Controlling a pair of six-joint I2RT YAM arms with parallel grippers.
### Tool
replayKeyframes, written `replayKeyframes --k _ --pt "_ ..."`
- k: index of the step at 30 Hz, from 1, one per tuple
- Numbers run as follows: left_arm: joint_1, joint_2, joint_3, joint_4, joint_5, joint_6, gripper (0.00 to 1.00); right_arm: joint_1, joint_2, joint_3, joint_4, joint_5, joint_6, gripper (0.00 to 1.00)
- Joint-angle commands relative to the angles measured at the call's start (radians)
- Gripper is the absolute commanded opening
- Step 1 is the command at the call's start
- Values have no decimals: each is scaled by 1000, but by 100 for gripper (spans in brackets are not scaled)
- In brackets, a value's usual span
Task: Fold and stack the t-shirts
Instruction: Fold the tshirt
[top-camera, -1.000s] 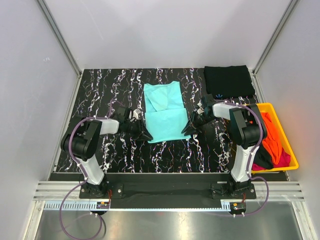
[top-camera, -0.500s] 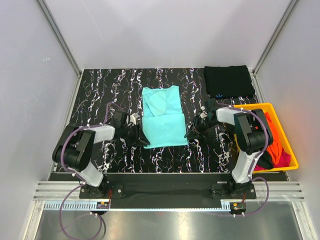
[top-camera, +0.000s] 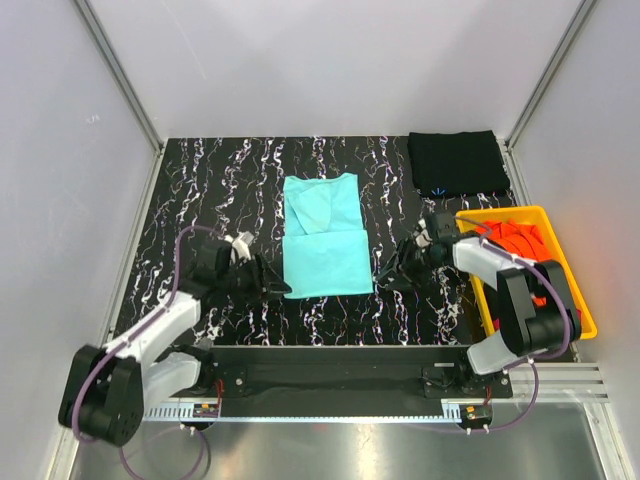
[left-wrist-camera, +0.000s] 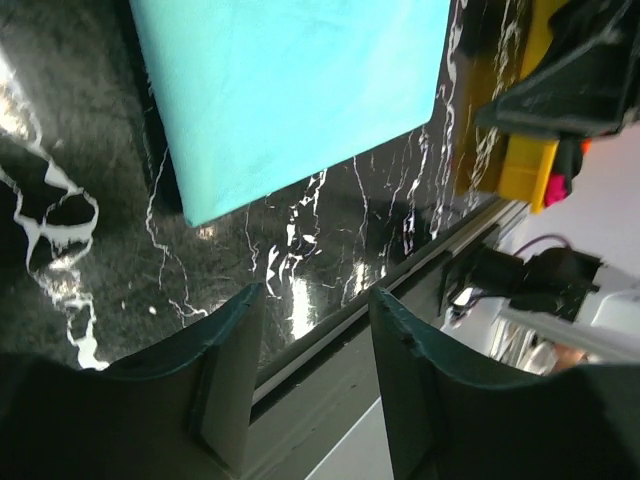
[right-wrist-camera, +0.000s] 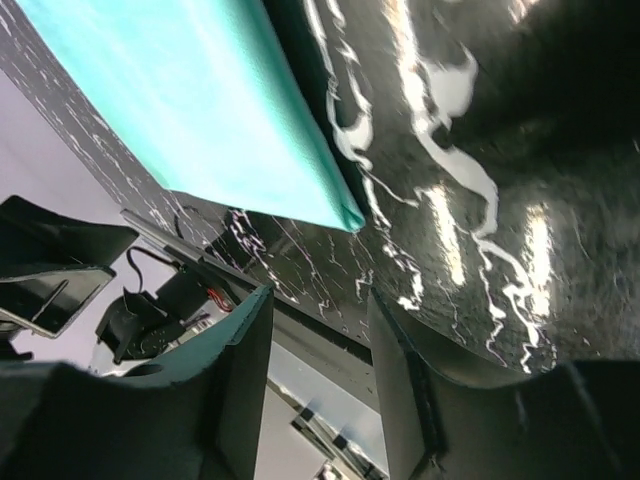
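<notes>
**Teal shirt half-folded at mid-table, both grippers empty at its near corners**

The light teal t-shirt (top-camera: 325, 245) lies flat in the middle of the table (top-camera: 200, 180). It is narrowed to a long strip, with a squarer doubled panel at the near end and the neckline showing at the far end. By the look of it at least one more fold is due. The cloth is matte and soft, and its edges run straight. Both wrist views show the near corners lying thin and flat on the glossy black, white-veined surface.

The left gripper (left-wrist-camera: 318, 298) sits just beside the near-left corner and the right gripper (right-wrist-camera: 320, 298) just beside the near-right one. Each has its fingers apart with only bare table between them. That mirrored stance would suit pinching both corners at once.

Further out, a black t-shirt (top-camera: 458, 163) rests as a neat folded rectangle at the far right corner — likely the base of the stack. An orange shirt (top-camera: 515, 233) lies crumpled in the yellow plastic bin (top-camera: 500, 211) at the right edge.
</notes>
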Motion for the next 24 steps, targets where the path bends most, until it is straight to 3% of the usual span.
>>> replayKeyframes --k 1,5,6,10,17,24 --pt "1 -90 -81 48 -75 -167 53 -4 -73 -80 76 8 90 50" --pt "2 -163 -262 223 -79 -364 54 -2 -120 -167 135 6 142 52" --pt "1 -178 -299 325 -83 -467 50 -2 -133 -204 172 8 157 53" --pt "1 -233 -452 556 -144 -694 47 1 -147 -314 321 1 297 53" --pt "-1 -307 -434 415 -279 -703 54 35 -157 -381 401 74 369 54" --pt "-36 -198 -404 418 -324 -731 50 78 -111 -399 507 133 449 52"
